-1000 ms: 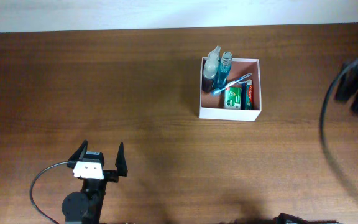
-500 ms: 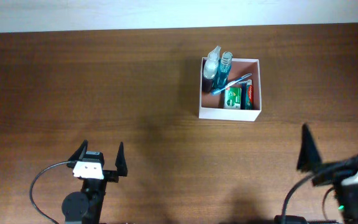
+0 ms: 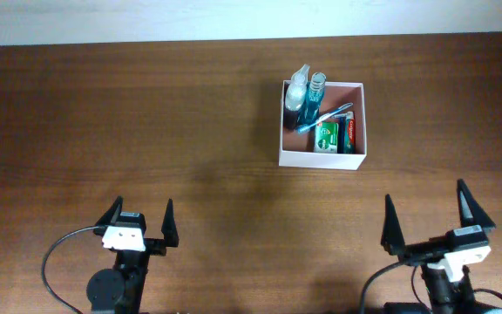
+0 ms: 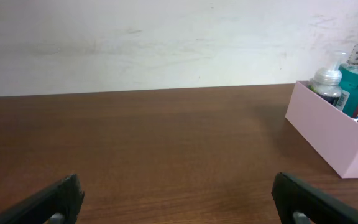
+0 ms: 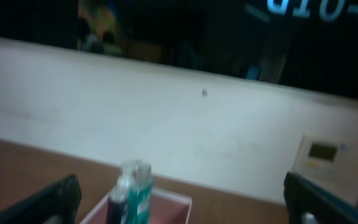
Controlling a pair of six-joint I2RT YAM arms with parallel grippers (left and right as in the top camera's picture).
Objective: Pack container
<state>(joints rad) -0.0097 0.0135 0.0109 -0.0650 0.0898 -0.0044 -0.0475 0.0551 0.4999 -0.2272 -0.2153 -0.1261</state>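
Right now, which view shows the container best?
Overhead: it looks straight into the container, showing all walls and the toiletries inside. Left wrist shows one outer wall, cropped; right wrist, blurred, only its rim.

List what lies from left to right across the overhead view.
left tool → container → right tool. The toiletries inside the container overlap each other, so they are left out.
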